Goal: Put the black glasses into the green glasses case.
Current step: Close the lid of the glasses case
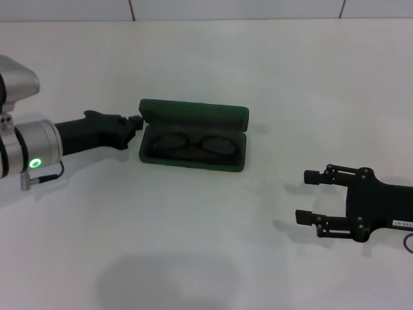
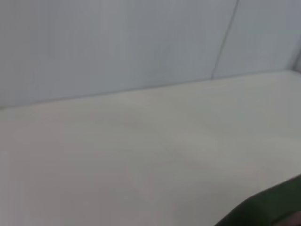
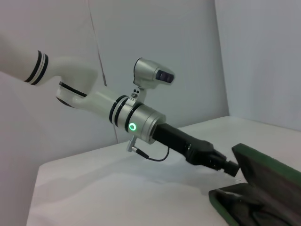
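The left gripper point(image 1: 135, 121) touched the lid's left end of the open green glasses case point(image 1: 193, 115); I cannot tell its grip. The black glasses point(image 1: 193, 143) lay inside. The right gripper point(image 1: 308, 196) hovered spread, well apart, above the white table point(image 1: 213, 245) below a pale wall point(image 3: 155, 42).

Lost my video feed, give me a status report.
Left gripper shut, at lid edge of green glasses case. Right gripper open, off to the side. Black glasses lying inside open case. Nothing in the way.
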`<state>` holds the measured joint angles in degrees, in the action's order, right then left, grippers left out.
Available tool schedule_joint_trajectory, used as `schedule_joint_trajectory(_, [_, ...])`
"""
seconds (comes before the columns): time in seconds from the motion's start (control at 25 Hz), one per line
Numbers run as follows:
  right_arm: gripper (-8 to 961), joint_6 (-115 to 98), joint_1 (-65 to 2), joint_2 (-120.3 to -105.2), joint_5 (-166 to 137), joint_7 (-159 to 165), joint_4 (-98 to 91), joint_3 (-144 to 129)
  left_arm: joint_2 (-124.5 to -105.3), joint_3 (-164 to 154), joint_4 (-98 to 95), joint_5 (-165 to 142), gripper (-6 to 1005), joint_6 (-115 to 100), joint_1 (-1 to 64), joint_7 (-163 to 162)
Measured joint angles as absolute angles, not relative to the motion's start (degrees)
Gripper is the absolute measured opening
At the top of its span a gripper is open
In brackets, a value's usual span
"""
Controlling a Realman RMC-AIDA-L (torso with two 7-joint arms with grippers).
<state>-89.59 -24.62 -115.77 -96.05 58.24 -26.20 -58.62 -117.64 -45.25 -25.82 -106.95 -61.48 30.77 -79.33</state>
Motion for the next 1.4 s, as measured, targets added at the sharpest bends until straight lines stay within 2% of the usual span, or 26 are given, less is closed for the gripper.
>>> schedule_joint_trajectory(0.6, [746, -89.35, -24.71, -115.84, -95.96, 58.18, -25.31, -58.16, -117.88, -44.47, -26.41, -103.85, 15, -62.48, 28.64, -81.64])
schedule_joint_trajectory(0.64, [746, -89.33, -24.7, -115.84, -95.95, 58.12, -25.26, -58.08, -116.92, -43.82, -26.74, -103.81, 16, -65.97, 27.87, -88.09])
schedule_joint_trajectory(0.8, [746, -88.82, -24.62, -115.84, -95.92, 58.0, -25.19, -58.02, -116.09, -43.48, -28.94, -103.44, 16, -71.96, 26.56, -94.44])
schedule_joint_trajectory(1.04, [746, -86.99, -24.7, -115.83, -95.84, 57.97, -24.74, -58.0, -120.2, -45.68, -45.82, -103.15, 15, -74.56, 22.74, -101.85])
schedule_joint_trajectory(1.4, [746, -86.02, -25.19, -115.84, -95.69, 57.84, -24.3, -58.01, -120.02, -69.53, -54.75, -96.84, 10, -48.61, 25.5, -117.27])
